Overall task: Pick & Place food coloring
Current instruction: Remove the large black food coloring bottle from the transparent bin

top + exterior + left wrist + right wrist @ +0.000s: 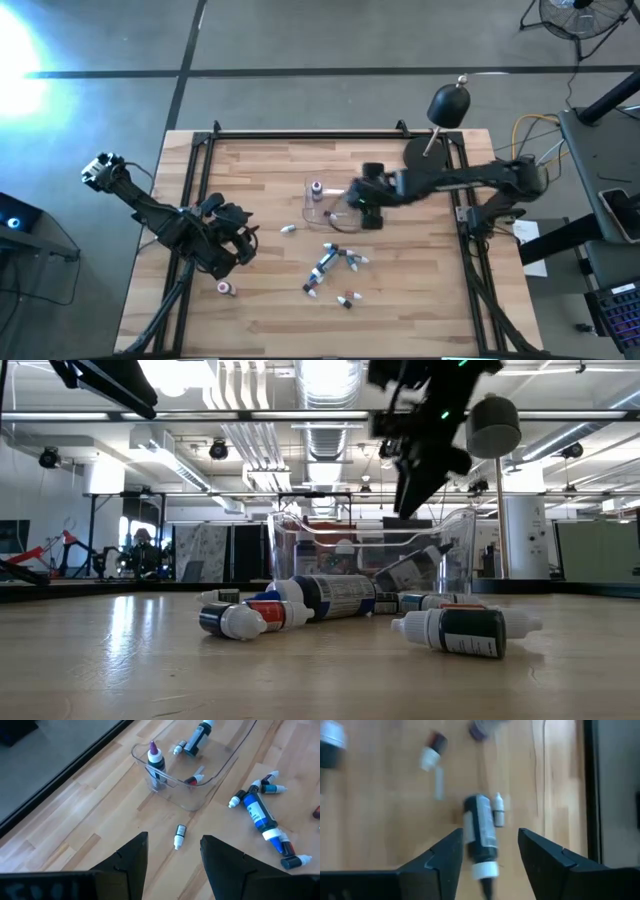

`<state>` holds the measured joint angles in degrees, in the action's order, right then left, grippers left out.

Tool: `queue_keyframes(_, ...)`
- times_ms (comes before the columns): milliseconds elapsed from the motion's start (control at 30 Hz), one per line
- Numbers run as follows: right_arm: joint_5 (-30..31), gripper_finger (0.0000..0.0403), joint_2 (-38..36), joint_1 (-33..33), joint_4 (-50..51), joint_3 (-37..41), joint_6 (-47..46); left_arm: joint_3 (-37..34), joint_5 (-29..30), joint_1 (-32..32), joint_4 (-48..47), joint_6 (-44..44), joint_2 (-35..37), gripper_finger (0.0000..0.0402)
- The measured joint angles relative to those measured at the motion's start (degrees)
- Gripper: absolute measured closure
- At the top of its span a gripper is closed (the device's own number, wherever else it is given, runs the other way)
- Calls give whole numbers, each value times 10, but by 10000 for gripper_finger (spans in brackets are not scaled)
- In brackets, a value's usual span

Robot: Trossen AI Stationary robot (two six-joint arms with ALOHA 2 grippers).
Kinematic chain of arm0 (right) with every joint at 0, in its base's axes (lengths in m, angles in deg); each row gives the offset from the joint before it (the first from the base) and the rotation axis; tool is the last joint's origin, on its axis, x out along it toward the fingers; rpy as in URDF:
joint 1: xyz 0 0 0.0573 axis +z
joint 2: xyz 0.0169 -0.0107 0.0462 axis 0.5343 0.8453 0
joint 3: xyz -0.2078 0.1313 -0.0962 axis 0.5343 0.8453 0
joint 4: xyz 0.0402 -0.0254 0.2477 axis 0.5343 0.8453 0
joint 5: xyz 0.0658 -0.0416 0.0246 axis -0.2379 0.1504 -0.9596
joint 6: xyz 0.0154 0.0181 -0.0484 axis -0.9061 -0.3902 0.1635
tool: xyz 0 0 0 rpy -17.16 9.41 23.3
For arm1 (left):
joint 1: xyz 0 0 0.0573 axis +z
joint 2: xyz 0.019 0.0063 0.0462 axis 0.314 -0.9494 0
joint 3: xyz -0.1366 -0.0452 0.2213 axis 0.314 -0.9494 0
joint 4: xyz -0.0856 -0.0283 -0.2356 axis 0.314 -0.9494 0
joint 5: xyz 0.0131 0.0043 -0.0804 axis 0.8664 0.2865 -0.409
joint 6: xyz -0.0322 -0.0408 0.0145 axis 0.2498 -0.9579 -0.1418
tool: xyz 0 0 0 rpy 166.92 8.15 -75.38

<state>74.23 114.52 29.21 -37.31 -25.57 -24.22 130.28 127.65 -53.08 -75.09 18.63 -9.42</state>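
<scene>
Overhead, the wooden counter (270,310) carries both dark arms. From the right edge the right arm stretches left across the counter, its gripper (368,208) hanging above the right end of the clear tray (322,205); its fingers (442,860) stand parted and hold nothing, with a dark bottle (481,836) and a tiny white one (498,810) lying below them inside the tray. Over the left rail the left arm is folded back, and its gripper (243,238) points right toward the middle, fingers (131,857) spread and empty.

The tray sits mid-counter. Inside it a purple-capped bottle (156,762) stands upright at the left end, and a red-tipped one (194,780) lies beside it.

Outside, the food coloring lies scattered on its side: a cluster (335,262) just near of the tray, led by a large blue-labelled bottle (257,810), a lone white-capped bottle (288,230) left of that, two more (347,298) nearer still, and one red-capped bottle (226,289) by the left rail.
</scene>
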Motion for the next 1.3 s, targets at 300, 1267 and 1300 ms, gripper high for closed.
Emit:
queue_keyframes(300, -145, 195, 136, -67, 147, -127, 62, 0, 0, 0, 2, 1, 0, 245)
queue_keyframes(1267, -106, 195, 174, -90, 111, -91, -40, -11, -2, -1, 3, 30, 0, 245)
queue_keyframes(1300, -111, 195, 175, -90, 108, -85, -43, -11, -2, -1, 3, 30, 0, 245)
